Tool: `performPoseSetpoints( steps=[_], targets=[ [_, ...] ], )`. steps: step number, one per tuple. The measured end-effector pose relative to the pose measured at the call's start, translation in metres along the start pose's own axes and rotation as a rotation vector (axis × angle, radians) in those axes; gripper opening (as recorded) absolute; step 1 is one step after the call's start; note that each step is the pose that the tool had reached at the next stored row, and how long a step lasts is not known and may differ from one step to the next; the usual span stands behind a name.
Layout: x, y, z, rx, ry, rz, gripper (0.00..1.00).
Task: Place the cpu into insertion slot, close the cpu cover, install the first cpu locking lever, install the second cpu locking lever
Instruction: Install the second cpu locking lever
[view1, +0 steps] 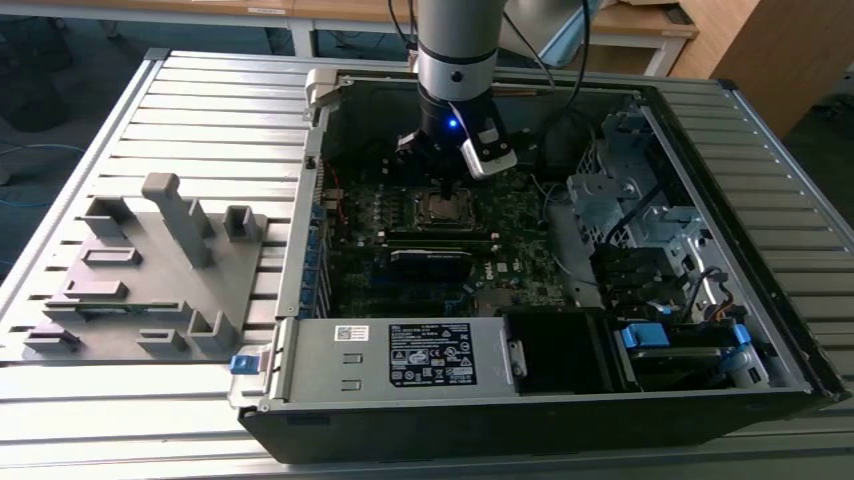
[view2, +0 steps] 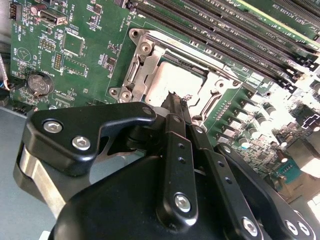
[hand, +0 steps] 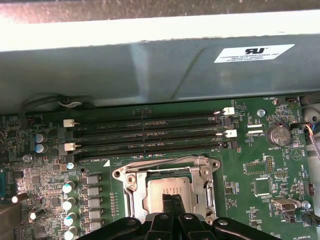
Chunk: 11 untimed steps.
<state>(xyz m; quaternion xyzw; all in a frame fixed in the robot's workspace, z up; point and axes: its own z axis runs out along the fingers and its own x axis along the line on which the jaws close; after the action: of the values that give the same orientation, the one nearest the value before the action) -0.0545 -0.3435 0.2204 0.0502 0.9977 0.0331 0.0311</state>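
My gripper (view1: 445, 186) hangs inside the open computer case, low over the insertion slot (view1: 445, 208) in the green motherboard (view1: 400, 285). Both wrist views show the cpu (hand: 170, 189) (view2: 176, 79), a dull grey square lying in the slot. The silver cpu cover (hand: 131, 176) (view2: 144, 56) lies flat around it as a frame. My gripper (hand: 172, 199) (view2: 175, 98) is shut, its two thin black fingertips pressed together with nothing between them. The tips sit over the cpu face; whether they touch it I cannot tell.
Long black memory slots (hand: 150, 132) run beside the socket. A grey power supply box (view1: 394, 355) fills the case's near side, and drive bays and cables (view1: 641, 250) stand on the exterior view's right. A grey holder fixture (view1: 147, 270) sits outside the case on the exterior view's left.
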Motion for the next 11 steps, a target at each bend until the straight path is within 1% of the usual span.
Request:
performPoseSetpoints(
  steps=[11],
  targets=[
    [-0.0001, 0.0001, -0.002, 0.0001, 0.0001, 0.0, 0.1]
  ],
)
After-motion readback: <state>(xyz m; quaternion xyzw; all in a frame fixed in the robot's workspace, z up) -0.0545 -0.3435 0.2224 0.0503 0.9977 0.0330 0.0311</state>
